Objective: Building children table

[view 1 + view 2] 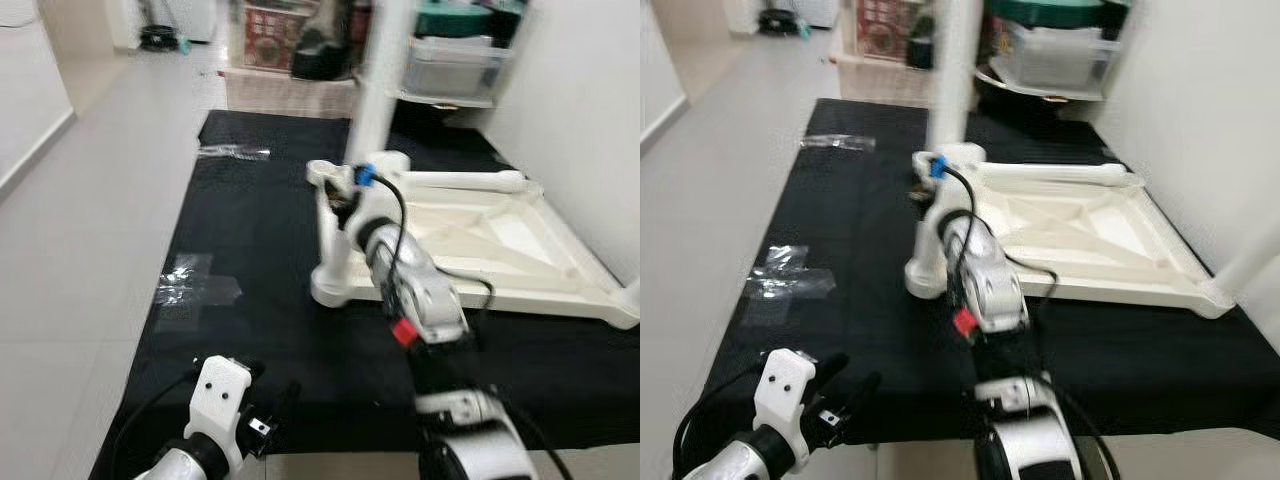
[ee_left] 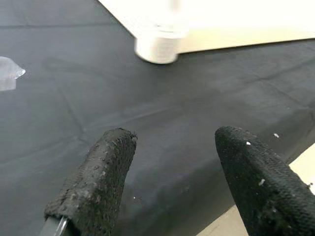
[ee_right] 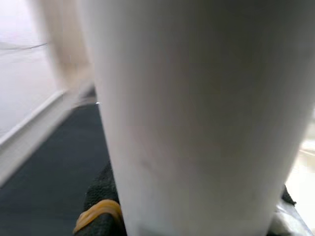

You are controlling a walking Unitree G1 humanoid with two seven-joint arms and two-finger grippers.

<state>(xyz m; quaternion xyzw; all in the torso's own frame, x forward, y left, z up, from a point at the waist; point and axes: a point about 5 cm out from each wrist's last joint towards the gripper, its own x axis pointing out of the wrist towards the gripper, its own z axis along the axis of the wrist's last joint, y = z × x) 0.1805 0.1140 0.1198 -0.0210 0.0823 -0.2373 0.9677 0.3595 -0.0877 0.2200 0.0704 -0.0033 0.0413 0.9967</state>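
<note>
A black fabric mat [image 1: 260, 250] covers a table top above the pale tiled floor [image 1: 90, 230]. Clear tape is stuck to the mat in two places, well apart. Behind, a white shelf [image 1: 452, 97] holds a translucent plastic storage box [image 1: 455, 62].

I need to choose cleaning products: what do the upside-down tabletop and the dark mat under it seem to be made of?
The tabletop looks like moulded plastic, cream and smooth with a slight sheen: ribs show on its underside and the corners are rounded. The mat looks like black fabric or felt, matte with soft creases, though thin foam is possible.
</note>
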